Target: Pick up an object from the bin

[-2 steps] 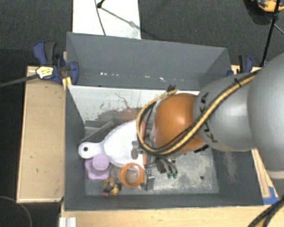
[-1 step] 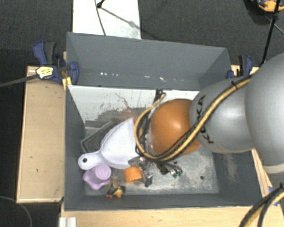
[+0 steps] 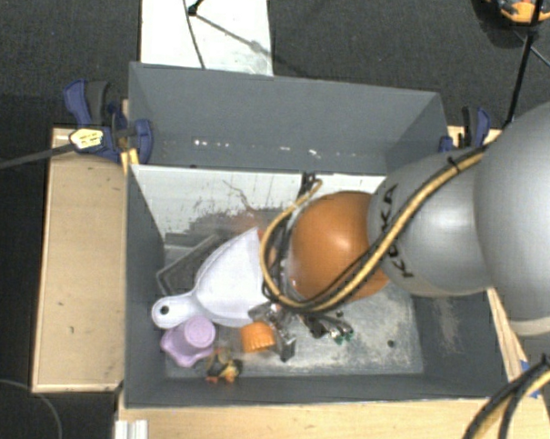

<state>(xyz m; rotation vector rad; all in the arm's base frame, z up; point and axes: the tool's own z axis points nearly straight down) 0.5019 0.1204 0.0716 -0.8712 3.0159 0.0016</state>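
bin (image 3: pixel 145 272): grey metal, sloped walls. Everything loose that I can see sits on the floor, mostly on the view-left side of the gripper.
gripper (image 3: pixel 283 344): low over the bin floor, toward the front wall, under the orange wrist cover (image 3: pixel 333 248). Arm reaches in from view right.
gripper state: can't tell whether it's spread or pressed together. The cover and cables (image 3: pixel 275 260) block my line of sight.
nearest obj: small orange piece (image 3: pixel 256 337), lying on the floor just beside the gripper on its view-left side. Can't tell if they touch.
white funnel (image 3: pixel 225 280): big white funnel shape, left of and behind the gripper. Its wide end runs under the wrist cover. Its narrow end points away to view left.
lilac piece (image 3: pixel 190 340): small, knobbly, further left of the gripper past the orange piece. It's right against the funnel's narrow end.
yellow/black bit (image 3: pixel 221 369): tiny, left of the gripper and nearer the front wall. Can't tell what kind of thing it is.
dark tray (image 3: pixel 184 266): flat, dark grey, well apart from the gripper at back-left, partly under the funnel.
green bit (image 3: pixel 344 334): tiny, just right of the gripper, at the edge of the wrist cover.
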